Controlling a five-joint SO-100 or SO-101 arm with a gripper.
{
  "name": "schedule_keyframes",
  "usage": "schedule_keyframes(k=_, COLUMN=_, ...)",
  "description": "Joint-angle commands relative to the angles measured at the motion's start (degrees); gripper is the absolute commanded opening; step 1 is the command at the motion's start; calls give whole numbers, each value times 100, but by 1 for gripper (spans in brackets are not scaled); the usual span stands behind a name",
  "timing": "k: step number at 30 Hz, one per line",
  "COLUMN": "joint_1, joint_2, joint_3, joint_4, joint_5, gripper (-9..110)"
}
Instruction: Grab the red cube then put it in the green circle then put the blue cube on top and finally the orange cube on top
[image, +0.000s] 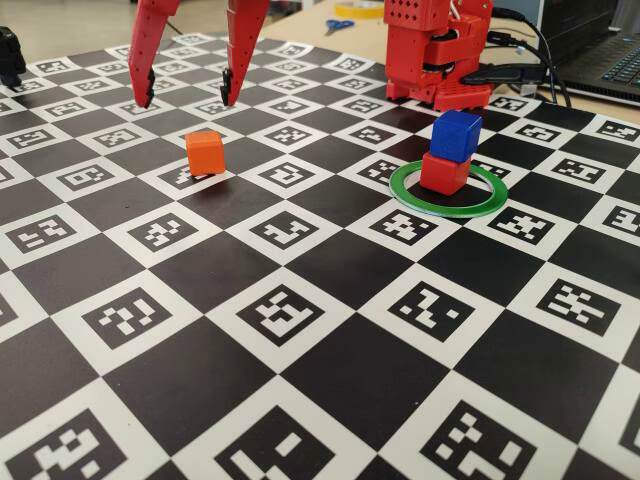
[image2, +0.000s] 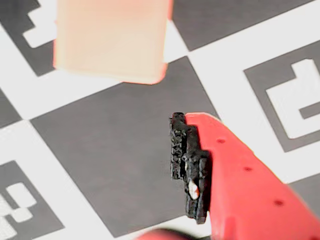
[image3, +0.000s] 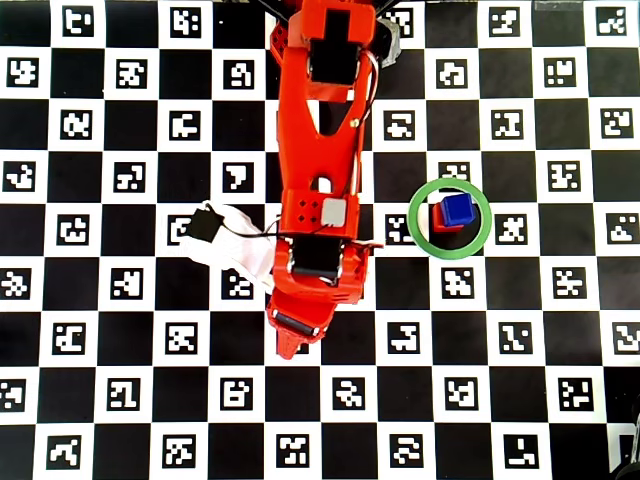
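The orange cube (image: 204, 152) sits alone on the checkered board, left of centre in the fixed view. My gripper (image: 188, 100) hangs open just behind and above it, empty, its two red fingers spread wide. In the wrist view the orange cube (image2: 110, 40) lies at the top, washed out, ahead of one finger's black pad (image2: 187, 165). The blue cube (image: 456, 135) rests on the red cube (image: 443, 173) inside the green circle (image: 447, 211). The overhead view shows the blue cube (image3: 457, 209), the red cube (image3: 438, 221) and the circle (image3: 415, 215); the arm (image3: 320, 150) hides the orange cube there.
The arm's red base (image: 435, 50) stands behind the green circle. Cables and a laptop (image: 600, 60) lie at the far right, scissors (image: 338, 25) beyond the board, a black object (image: 10, 55) at the far left. The board (image: 300, 330) carries black squares and markers.
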Motion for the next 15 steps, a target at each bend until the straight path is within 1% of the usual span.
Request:
schedule_keyframes(k=1, joint_1=44, joint_2=105, joint_3=-202, joint_4=-158, joint_5=35, gripper=35)
schedule_keyframes(k=15, joint_1=9, joint_2=-79, joint_3=237, joint_4=-466, joint_5=88, gripper=35)
